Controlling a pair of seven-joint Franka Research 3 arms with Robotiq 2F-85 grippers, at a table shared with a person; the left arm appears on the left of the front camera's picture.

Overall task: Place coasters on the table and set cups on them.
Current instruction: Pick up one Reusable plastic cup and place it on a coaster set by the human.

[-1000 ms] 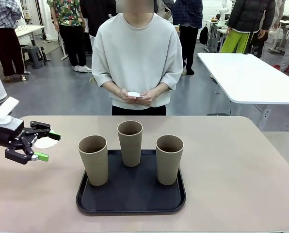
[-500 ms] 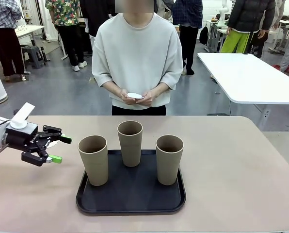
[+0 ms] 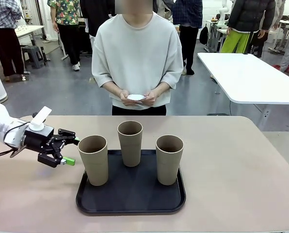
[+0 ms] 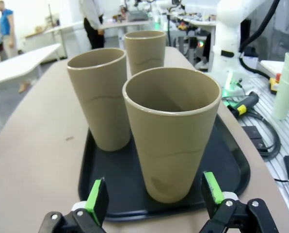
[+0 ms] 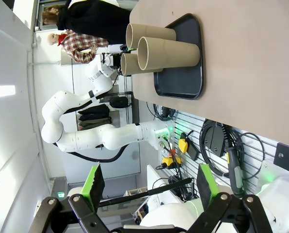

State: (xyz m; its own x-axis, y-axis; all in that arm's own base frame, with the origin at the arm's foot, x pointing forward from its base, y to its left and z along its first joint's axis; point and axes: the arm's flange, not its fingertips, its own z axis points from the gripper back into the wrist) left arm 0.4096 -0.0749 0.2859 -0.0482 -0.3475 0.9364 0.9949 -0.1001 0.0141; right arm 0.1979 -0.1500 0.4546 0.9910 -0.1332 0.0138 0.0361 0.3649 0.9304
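Tool point(image 3: 72, 151) on my left arm gapes wide and empty, low over the counter point(image 3: 232, 165), right beside the nearest cup point(image 3: 93, 160). All three cups stand upright on the black tray point(image 3: 130, 209). Across the counter, the person's hands point(image 3: 137, 98) hold a white coaster point(image 3: 135, 96). My right tool point(image 5: 149, 183) is spread wide too, gripping nothing.
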